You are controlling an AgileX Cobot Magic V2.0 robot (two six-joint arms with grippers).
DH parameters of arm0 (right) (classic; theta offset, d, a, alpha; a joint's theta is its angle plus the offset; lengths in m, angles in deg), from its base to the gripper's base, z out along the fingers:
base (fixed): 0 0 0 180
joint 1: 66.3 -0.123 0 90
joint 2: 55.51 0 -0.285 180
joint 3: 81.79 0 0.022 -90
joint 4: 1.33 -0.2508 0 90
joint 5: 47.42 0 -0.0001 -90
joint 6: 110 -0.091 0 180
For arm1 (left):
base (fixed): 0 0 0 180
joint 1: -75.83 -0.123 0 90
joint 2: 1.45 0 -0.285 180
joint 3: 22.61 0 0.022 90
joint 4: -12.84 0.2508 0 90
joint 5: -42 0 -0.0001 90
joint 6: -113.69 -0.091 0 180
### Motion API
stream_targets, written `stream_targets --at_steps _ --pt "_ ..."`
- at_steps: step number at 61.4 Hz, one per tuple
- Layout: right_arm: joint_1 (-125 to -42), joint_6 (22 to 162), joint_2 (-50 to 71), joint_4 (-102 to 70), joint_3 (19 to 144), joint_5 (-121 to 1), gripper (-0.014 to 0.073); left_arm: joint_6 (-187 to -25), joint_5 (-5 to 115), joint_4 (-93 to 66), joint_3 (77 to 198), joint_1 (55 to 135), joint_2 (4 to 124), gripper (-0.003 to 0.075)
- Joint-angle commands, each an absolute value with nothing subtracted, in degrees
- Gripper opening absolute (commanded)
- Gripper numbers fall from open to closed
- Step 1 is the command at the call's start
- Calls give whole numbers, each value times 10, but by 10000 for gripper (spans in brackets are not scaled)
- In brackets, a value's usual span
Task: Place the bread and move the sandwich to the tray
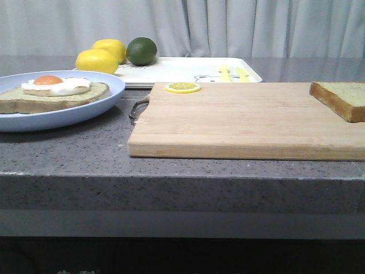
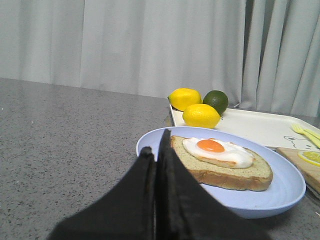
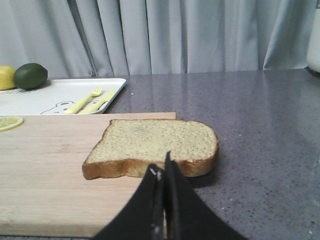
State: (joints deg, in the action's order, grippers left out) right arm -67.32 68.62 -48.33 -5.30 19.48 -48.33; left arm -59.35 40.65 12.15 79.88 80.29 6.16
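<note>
Nearest: L gripper [image 2: 159, 150] fingers pressed together, nothing held, just in front of blue plate [image 2: 280, 200]. R gripper [image 3: 162, 170] also pressed together, empty, just short of the bread [image 3: 155, 142]. Bread lies flat on R end of cutting board [image 1: 239, 123], partly over the board's edge in R wrist view. Board sits on grey counter [image 1: 85, 154] w/ lemon slice [image 1: 183, 87] near its far L corner. Plate is L of board, holds one toast slice [image 1: 51, 98] w/ fried egg [image 1: 56, 84] on top, open-faced, no top slice on it. Behind both: white tray [image 1: 188, 69], yellow fork + utensil [image 1: 234, 73] on it, 2 lemons [image 1: 100, 57] and lime [image 1: 141, 51] at its L end. Curtain [image 1: 228, 25] at back.
</note>
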Motion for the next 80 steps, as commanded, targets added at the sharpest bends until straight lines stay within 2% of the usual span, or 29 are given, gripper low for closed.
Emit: stream_targets --at_steps 1,59,68,80 --pt "-669 688 -493 -47 196 -441 -66 -589 360 122 799 803 48 -20" --pt "-669 688 -493 -48 200 -442 -66 -589 334 122 806 803 48 -20" --pt "-669 688 -493 -48 248 -469 -66 -589 349 122 867 803 50 -20" --pt "-669 688 -488 -48 382 -566 -66 -591 467 147 1018 803 81 -20"
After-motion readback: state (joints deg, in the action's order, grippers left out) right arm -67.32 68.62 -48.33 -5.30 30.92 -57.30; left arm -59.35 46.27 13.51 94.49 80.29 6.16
